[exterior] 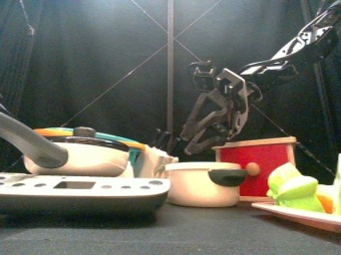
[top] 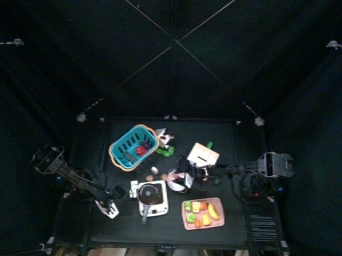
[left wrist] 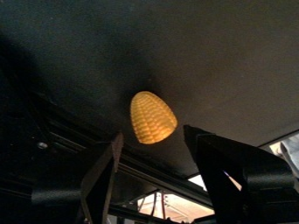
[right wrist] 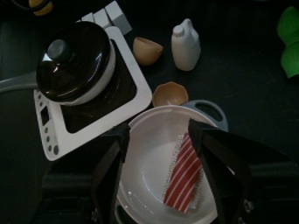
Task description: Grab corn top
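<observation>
The grab is not yet made: the left gripper (left wrist: pixel 158 179) is holding its fingers wide apart around nothing, with the corn (left wrist: pixel 153 117) lying on the black counter (left wrist: pixel 222 61) just beyond the fingertips. The right gripper (right wrist: pixel 163 179) is hanging open over a white pot (right wrist: pixel 152 166), black curtains closing in the pen.

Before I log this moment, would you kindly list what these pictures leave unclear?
- Corn: plain in the left wrist view, too small to find in the top view.
- Left gripper: open near the corn; hidden in the front view.
- Right gripper: the wrist view does not show whether it grips the white pot.
- Pink tray: cut off by the front view's edge.
</observation>
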`<move>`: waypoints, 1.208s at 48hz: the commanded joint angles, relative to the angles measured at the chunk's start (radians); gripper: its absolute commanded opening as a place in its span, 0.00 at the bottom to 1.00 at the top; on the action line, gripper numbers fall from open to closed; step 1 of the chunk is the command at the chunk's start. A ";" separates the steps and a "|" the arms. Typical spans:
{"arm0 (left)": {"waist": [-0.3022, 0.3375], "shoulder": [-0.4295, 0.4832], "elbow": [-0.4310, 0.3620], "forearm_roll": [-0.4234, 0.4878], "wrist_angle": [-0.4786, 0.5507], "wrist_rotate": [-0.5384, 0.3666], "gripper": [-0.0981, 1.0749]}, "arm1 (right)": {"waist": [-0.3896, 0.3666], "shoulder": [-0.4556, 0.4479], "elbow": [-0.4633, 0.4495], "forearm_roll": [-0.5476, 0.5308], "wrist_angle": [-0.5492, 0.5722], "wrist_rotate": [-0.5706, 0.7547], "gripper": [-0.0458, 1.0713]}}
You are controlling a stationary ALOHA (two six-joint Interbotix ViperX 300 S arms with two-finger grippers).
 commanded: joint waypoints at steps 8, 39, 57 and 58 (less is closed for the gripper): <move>-0.009 0.031 0.005 0.000 -0.094 0.000 0.87 | -0.005 -0.018 -0.025 0.000 -0.003 0.000 0.84; -0.009 0.054 0.034 -0.026 -0.181 0.002 0.84 | -0.005 -0.017 -0.029 0.002 0.003 0.000 0.84; -0.009 0.063 0.035 -0.023 -0.186 0.011 0.84 | -0.005 -0.017 -0.031 0.002 0.003 0.000 0.84; -0.011 0.064 0.035 -0.025 -0.186 0.011 0.83 | -0.005 -0.017 -0.029 0.002 0.003 0.000 0.84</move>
